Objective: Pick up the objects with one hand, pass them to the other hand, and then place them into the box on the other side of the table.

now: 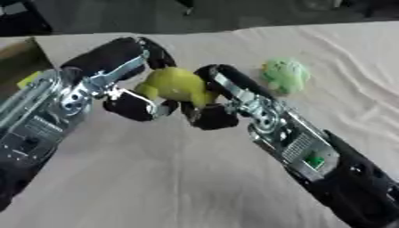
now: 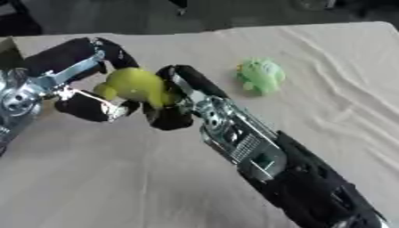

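Both hands, right hand point(image 1: 222, 104) and left hand point(image 1: 128, 84), curl around yellow toy point(image 1: 175, 84): handover; next, one must release.

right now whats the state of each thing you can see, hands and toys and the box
yellow toy: off the table, held between both hands
left hand: fingers curled round the yellow toy
right hand: fingers curled round the yellow toy
green toy: lying on the cloth, untouched, apart from both hands
box: only a corner shows at the left edge, something yellow can be seen inside
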You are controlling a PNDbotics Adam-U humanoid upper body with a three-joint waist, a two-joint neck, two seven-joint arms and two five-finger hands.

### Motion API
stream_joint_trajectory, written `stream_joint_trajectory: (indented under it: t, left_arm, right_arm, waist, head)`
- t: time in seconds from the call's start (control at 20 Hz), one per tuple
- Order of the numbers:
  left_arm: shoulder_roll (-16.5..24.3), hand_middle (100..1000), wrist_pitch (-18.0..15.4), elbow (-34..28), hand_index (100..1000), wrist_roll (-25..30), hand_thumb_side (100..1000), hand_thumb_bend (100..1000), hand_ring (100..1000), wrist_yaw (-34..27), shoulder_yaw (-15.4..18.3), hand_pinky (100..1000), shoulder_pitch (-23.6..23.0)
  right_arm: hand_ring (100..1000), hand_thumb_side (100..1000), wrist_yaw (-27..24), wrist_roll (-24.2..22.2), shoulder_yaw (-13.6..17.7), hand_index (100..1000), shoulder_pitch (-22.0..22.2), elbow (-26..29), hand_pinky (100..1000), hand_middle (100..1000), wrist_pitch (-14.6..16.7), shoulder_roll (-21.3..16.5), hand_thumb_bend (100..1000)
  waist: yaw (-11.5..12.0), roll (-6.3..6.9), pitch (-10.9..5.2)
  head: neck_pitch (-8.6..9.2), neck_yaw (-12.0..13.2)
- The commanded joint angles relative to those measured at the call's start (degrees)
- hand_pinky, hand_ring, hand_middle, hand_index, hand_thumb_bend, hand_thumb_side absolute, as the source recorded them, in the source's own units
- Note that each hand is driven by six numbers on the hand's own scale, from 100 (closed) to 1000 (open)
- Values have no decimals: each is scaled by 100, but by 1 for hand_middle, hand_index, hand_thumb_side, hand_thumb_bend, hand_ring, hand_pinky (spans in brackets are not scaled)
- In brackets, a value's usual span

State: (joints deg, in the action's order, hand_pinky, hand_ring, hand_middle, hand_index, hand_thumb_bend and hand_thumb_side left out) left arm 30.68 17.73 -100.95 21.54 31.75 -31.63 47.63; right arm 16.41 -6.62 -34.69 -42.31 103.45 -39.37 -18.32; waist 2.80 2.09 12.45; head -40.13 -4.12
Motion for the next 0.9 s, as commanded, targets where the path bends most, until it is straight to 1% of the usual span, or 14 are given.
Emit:
stream_joint_trajectory:
  t: [0.05, 0.15, 0.5, 0.8, 0.9]
  left_arm:
    - [74, 639, -89, -109, 775, -128, 349, 490, 713, -144, 25, 638, 136]
    - [94, 646, -166, -130, 782, -110, 352, 526, 717, -171, 18, 643, 134]
    - [109, 633, -262, -161, 774, -79, 329, 537, 713, -198, 27, 639, 126]
    - [92, 617, -277, -137, 767, -63, 311, 494, 701, -216, 18, 631, 131]
    - [78, 610, -255, -121, 762, -74, 294, 446, 696, -191, 19, 625, 132]
  right_arm:
    - [456, 100, 25, 3, 28, 444, -87, 117, 653, 373, -24, -35, 100]
    - [456, 100, 36, 19, 25, 444, -84, 85, 652, 373, -48, -33, 100]
    - [455, 100, 18, 69, 17, 442, -88, 35, 650, 372, -69, -24, 100]
    - [454, 100, -14, 104, 13, 440, -84, 27, 647, 371, -63, -21, 100]
    - [453, 100, -19, 110, 13, 440, -83, 24, 646, 370, -59, -21, 100]
  waist:
    - [1, 5, -83]
    - [7, 10, -81]
    - [8, 8, -79]
    - [1, 7, -81]
    - [-1, 6, -81]
  head:
    - [54, 8]
    - [53, 6]
    - [50, -1]
    - [57, 3]
    - [62, 3]
